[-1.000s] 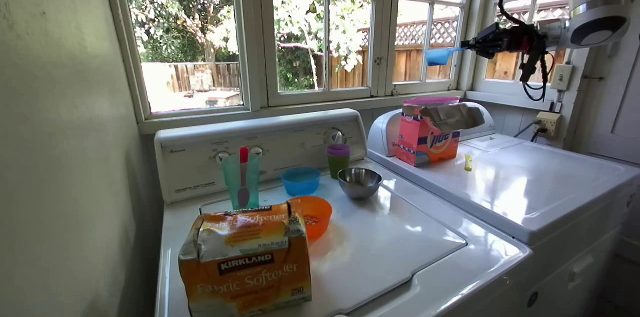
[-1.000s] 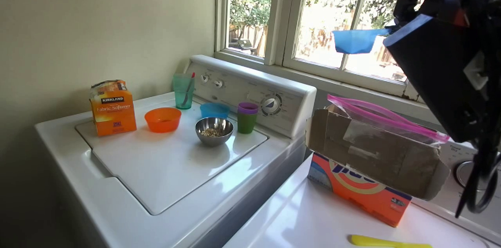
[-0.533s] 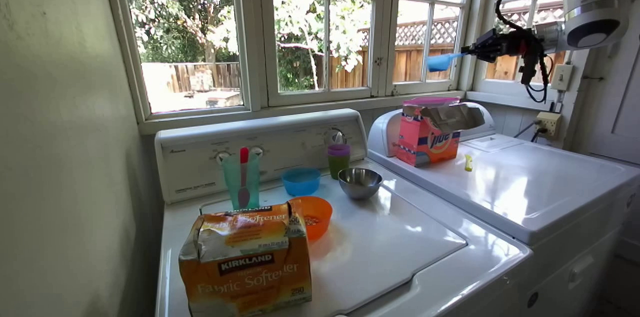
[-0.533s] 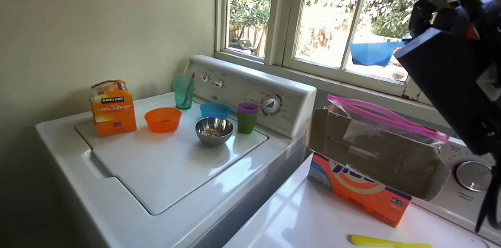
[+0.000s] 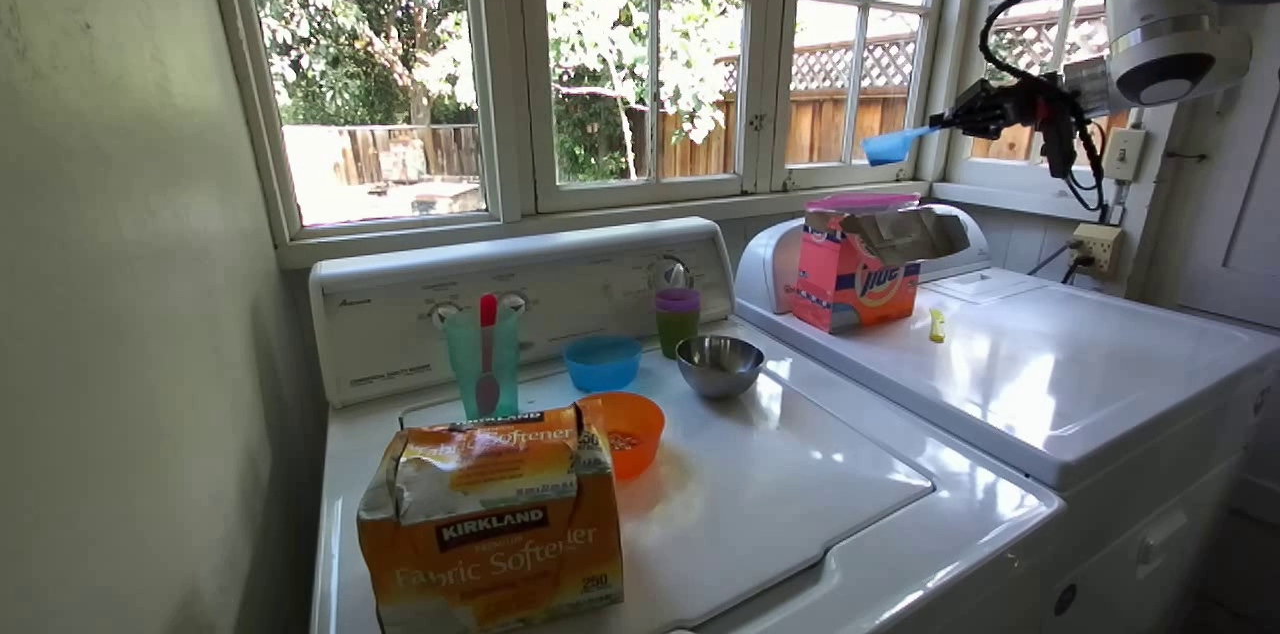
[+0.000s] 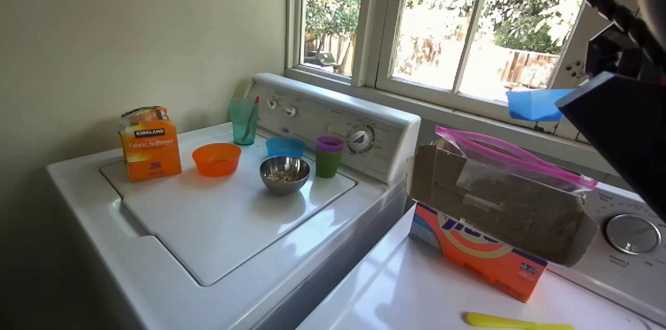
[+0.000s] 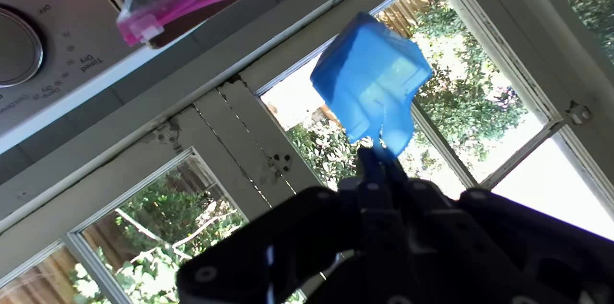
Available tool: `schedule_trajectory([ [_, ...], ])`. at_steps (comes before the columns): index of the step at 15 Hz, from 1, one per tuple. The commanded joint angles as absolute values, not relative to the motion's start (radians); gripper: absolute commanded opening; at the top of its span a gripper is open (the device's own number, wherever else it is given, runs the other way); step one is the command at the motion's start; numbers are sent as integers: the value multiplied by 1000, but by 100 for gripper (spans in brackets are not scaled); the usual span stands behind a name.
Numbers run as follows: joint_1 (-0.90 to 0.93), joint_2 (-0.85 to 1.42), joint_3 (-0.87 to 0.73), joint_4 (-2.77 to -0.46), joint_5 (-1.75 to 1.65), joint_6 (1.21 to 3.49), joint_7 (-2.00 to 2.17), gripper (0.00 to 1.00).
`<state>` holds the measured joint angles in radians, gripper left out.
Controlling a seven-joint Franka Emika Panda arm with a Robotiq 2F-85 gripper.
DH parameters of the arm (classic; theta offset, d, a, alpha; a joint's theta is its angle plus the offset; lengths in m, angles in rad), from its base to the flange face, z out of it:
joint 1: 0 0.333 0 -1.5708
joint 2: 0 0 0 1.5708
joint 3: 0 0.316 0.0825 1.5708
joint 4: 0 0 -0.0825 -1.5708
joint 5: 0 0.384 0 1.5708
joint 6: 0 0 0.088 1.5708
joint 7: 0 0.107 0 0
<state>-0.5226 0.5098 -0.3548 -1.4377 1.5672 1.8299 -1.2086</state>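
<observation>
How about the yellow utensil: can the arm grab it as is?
Probably not: the gripper is shut on the blue scoop, so it has no grip to spare. The way itself looks free, though: the yellow utensil lies uncovered on the dryer, beside the orange box.

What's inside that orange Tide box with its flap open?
A pink-edged clear plastic bag sticks up out of the orange Tide box. Whatever lies deeper is covered by the cardboard flap and the box's sides, so what the bag holds, if anything, can't be seen.
</observation>
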Motion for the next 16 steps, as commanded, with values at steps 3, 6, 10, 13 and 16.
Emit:
schedule_trajectory([
  [3,-520,575,-334,-1363,1491,1904,-1145,1],
  [6,-522,594,-322,-1352,1444,1914,-1120,1],
  [10,-529,609,-307,-1342,1406,1915,-1092,1],
  [13,-535,610,-301,-1333,1390,1910,-1072,1],
  [16,-548,596,-292,-1329,1402,1898,-1067,1],
])
